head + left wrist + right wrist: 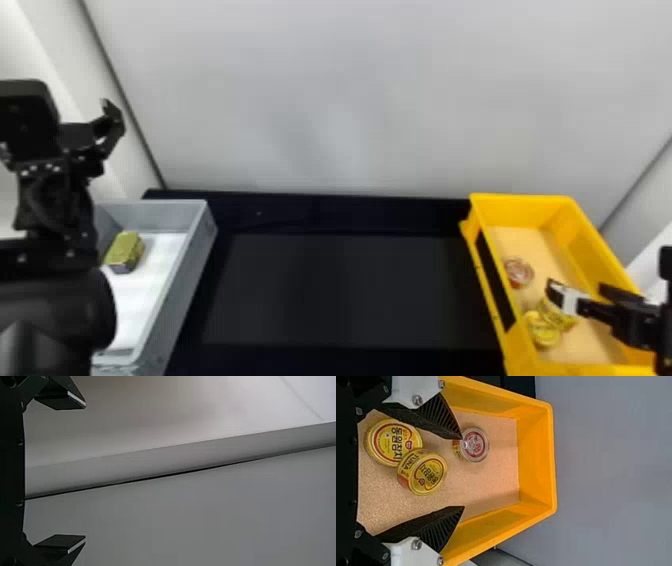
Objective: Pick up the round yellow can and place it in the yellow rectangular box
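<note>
Task looks basically done, pending retreat. Two round yellow cans are in the yellow box [536,455]: a flat yellow can [385,443] on the floor of the yellow box and a tilted yellow can [425,475] leaning against it. Can't tell which one is the task's can, but either one counts as placed, inside the walls of the yellow box. A smaller can with a clear lid [476,447] also sits in the yellow box, just beside the pair.

Right end effector [462,472] is inside the mouth of the yellow box, above the cans. Its fingers are spread wide, released, no can gripped. One finger overlaps the clear-lidded can's edge in the wrist view; can't tell if it touches. Left end effector [85,471] is parked well to the left of the yellow box, fingers wide apart, holding nothing. Gray box [190,280] is also left of the yellow box, across the dark tabletop [330,290], with a gold-topped block [122,250] in it, probably not part of this job.

What's left, as judged: lift the right end effector straight up out of the yellow box. Risk is a finger snagging the tilted can or nudging the clear-lidded one.
</note>
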Controlling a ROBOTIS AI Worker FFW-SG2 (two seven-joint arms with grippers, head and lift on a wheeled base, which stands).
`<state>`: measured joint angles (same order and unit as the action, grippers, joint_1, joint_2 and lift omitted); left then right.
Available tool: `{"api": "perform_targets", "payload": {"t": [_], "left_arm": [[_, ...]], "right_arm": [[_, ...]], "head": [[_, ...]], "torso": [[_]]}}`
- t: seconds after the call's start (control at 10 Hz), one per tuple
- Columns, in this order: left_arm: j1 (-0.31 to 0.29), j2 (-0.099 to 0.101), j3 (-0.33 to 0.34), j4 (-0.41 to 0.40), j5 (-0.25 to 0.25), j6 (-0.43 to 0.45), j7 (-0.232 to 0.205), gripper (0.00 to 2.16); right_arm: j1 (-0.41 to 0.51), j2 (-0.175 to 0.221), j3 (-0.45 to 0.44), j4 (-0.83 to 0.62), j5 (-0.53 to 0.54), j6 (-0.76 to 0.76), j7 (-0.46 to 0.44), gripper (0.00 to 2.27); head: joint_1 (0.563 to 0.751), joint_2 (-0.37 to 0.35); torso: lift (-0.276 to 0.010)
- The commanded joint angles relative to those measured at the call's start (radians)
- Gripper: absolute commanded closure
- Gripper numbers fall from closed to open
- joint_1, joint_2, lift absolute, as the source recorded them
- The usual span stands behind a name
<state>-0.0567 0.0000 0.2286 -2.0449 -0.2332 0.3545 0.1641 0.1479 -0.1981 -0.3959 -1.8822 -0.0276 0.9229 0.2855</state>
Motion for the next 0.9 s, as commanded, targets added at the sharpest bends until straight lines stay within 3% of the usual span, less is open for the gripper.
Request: {"api": "perform_targets", "payload": {"t": [0.0,0.4,0.8], "left_arm": [[-0.002,-0.003,0.0,0.0,0.0,0.0,0.0,0.1],[-0.003,-0.003,-0.002,0.006,0.002,0.0,0.0,0.1],[-0.014,-0.003,-0.021,0.014,0.006,0.015,-0.006,0.1]], "right_arm": [[-0.005,-0.003,0.002,-0.003,0.0,0.0,0.008,0.18],[-0.05,-0.032,0.049,-0.129,0.008,-0.057,-0.034,0.18],[-0.189,-0.041,0.186,-0.333,0.187,-0.059,-0.057,0.18]], "head": [[0.694,0.014],[0.694,0.014],[0.694,0.014]], "torso": [[-0.061],[-0.061],[-0.061]]}}
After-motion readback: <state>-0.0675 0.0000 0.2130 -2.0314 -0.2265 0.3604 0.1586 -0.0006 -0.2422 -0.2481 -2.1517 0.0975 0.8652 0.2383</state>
